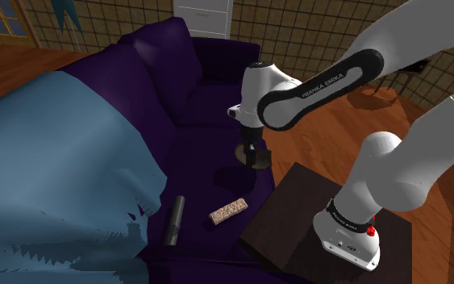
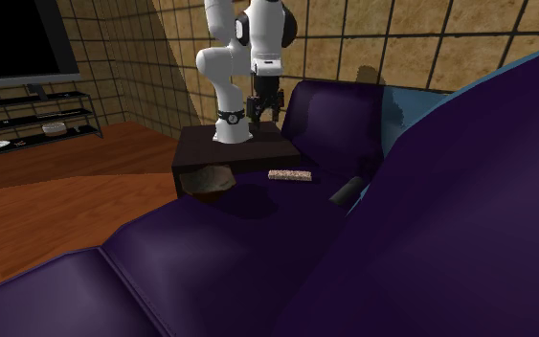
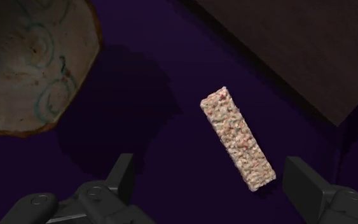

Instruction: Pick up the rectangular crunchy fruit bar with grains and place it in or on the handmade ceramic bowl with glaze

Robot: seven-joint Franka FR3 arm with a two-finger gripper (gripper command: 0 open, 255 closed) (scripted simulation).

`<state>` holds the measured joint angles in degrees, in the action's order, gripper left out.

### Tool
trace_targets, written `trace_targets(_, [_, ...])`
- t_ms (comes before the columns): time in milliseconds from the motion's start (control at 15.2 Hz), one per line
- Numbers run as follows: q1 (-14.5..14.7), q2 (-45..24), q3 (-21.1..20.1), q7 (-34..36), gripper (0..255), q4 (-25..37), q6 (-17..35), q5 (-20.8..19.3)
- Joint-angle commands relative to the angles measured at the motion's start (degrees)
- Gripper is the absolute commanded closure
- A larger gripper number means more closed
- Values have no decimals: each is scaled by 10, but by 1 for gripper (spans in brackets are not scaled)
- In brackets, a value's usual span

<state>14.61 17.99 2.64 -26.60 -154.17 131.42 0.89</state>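
The tool (image 3: 210,164) is hanging released above the seat of the purple sofa (image 1: 209,137). Its two black fingers (image 3: 123,178) are standing wide apart and gripping nothing, which I am reading as readiness to come down over the bar, not as any hold on it. The bar (image 3: 238,138) is lying flat on the seat cushion, nearer one finger than the other and touching neither. In the shoulder view it is sitting low in the middle of the frame, just left of the dark stand (image 1: 297,210); in the second exterior view it is lying at the centre of the frame. It is lying aslant to the line between the fingers, so I am judging that the hand needs shifting over it, and perhaps turning, before closing across its narrow width. The bowl (image 2: 208,180) is resting on the same seat, left of the bar in the second exterior view and apart from it, which is promising a short carry. A black stick-like thing (image 1: 173,219) is lying left of the bar in the shoulder view, beside the blue blanket (image 1: 56,161). The bar is showing as a long, flat, pale tan rectangle with a knobbly, grainy surface, small reddish flecks and squared ends.
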Motion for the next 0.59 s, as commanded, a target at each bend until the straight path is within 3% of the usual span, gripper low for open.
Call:
trace_targets(0, [17, -39, -5, -26, 0, -3, 42, 8])
trace_targets(528, [68, -210, -31, -141, 0, 6, 196, 42])
